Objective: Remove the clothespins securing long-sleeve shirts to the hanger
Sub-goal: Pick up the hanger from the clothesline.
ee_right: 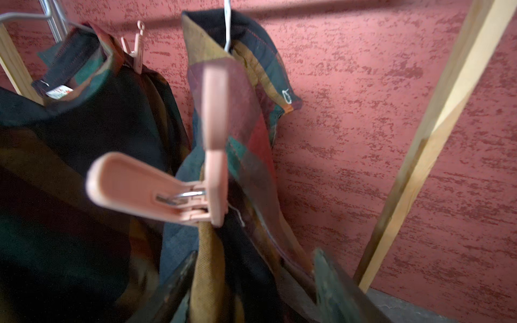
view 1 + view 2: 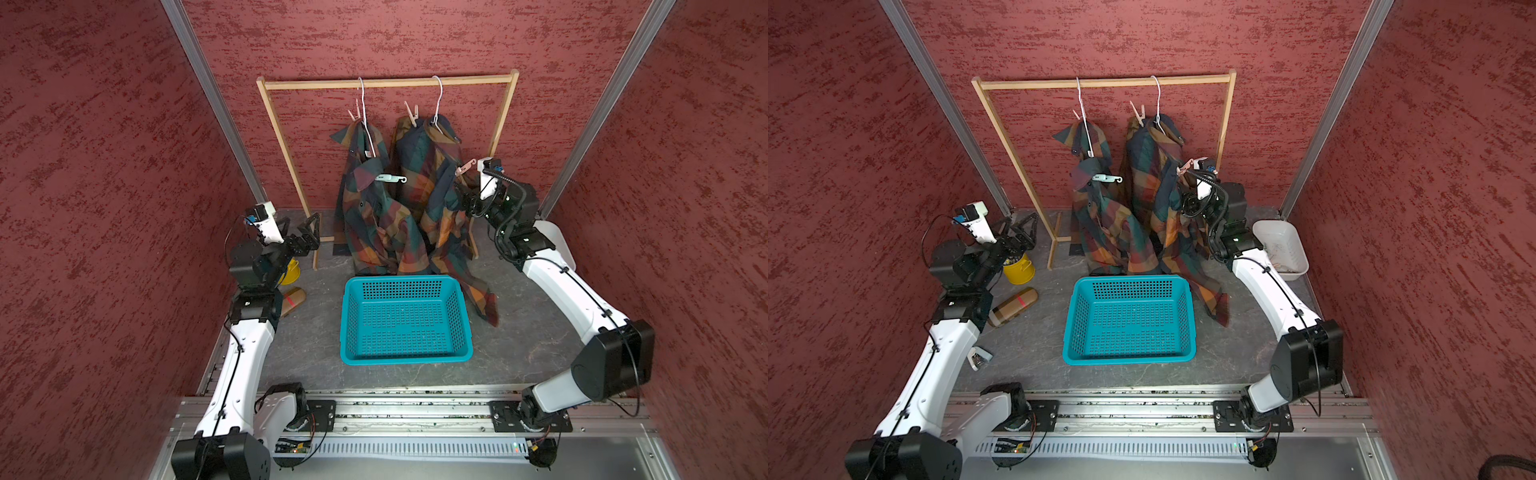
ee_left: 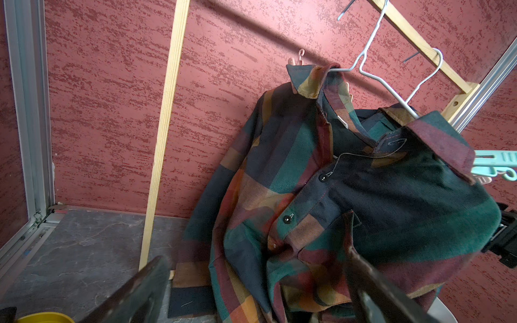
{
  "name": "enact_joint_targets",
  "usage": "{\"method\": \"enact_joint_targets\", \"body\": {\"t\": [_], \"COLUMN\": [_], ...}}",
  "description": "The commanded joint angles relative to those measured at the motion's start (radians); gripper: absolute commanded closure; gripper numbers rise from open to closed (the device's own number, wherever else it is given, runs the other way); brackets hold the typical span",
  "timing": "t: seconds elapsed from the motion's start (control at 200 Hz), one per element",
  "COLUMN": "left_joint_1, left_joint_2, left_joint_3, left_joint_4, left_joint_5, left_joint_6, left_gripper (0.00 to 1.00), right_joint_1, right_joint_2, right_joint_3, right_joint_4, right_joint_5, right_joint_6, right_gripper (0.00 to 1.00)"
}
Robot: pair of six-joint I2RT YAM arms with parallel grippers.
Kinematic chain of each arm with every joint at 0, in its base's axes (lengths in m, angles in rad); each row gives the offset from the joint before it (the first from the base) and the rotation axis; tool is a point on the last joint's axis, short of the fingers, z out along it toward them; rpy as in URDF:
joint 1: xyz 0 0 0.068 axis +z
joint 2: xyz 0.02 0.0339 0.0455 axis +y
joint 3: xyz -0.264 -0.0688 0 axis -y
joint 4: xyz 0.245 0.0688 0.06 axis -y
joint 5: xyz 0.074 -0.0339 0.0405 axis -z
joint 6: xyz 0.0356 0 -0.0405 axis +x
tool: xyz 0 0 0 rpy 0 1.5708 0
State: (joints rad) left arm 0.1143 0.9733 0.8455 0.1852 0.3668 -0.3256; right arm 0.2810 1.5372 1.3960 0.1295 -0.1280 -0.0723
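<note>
White-shelled arms with black joints (black cables clipped along them).

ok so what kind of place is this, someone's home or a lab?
Looks like an enclosed robot test cell staged as a laundry corner, not a home: red textured panels on aluminium framing, robot arms bolted to a rail, and a small wooden rack holding plaid shirts on wire hangers.

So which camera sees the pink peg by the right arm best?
The right wrist view: the pink peg fills the middle, clipped on the shirt, spring showing. Both top views show the pink peg tiny. The left wrist view doesn't clearly show it.
</note>
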Motion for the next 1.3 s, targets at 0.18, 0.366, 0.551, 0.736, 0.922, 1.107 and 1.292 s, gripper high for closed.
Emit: {"method": "enact_joint_targets", "body": {"t": [0.18, 0.366, 0.551, 0.736, 0.922, 1.107, 1.292], "left_joint_1": [0.008, 0.008, 0.008, 0.007, 0.008, 0.009, 0.014], "left_joint_2": [-0.019, -0.022, -0.025, -0.033, -0.039, -0.024, 0.015], "left_joint_3": [0.015, 0.015, 0.014, 0.010, 0.008, 0.008, 0.020], "left_joint_4": [-0.003, -0.004, -0.006, -0.008, -0.006, 0.007, 0.020], "left_joint_5": [0.015, 0.017, 0.020, 0.021, 0.027, 0.037, 0.057], "left_joint_6": [0.006, 0.005, 0.003, 0.003, 0.000, 0.007, -0.011], "left_gripper": [0.00, 0.00, 0.00, 0.00, 0.00, 0.00, 0.00], "right_joint_1": [0.008, 0.008, 0.009, 0.011, 0.011, 0.010, 0.010], "right_joint_2": [0.037, 0.035, 0.029, 0.013, -0.011, -0.058, -0.119], "right_joint_3": [0.071, 0.081, 0.088, 0.087, 0.084, 0.076, 0.056], "right_joint_4": [-0.002, -0.002, -0.001, 0.008, 0.027, 0.057, 0.082], "right_joint_5": [-0.036, -0.056, -0.070, -0.077, -0.087, -0.109, -0.117], "right_joint_6": [-0.006, -0.012, -0.020, -0.019, -0.014, 0.009, 0.028], "right_gripper": [0.52, 0.69, 0.91, 1.00, 1.00, 1.00, 1.00]}}
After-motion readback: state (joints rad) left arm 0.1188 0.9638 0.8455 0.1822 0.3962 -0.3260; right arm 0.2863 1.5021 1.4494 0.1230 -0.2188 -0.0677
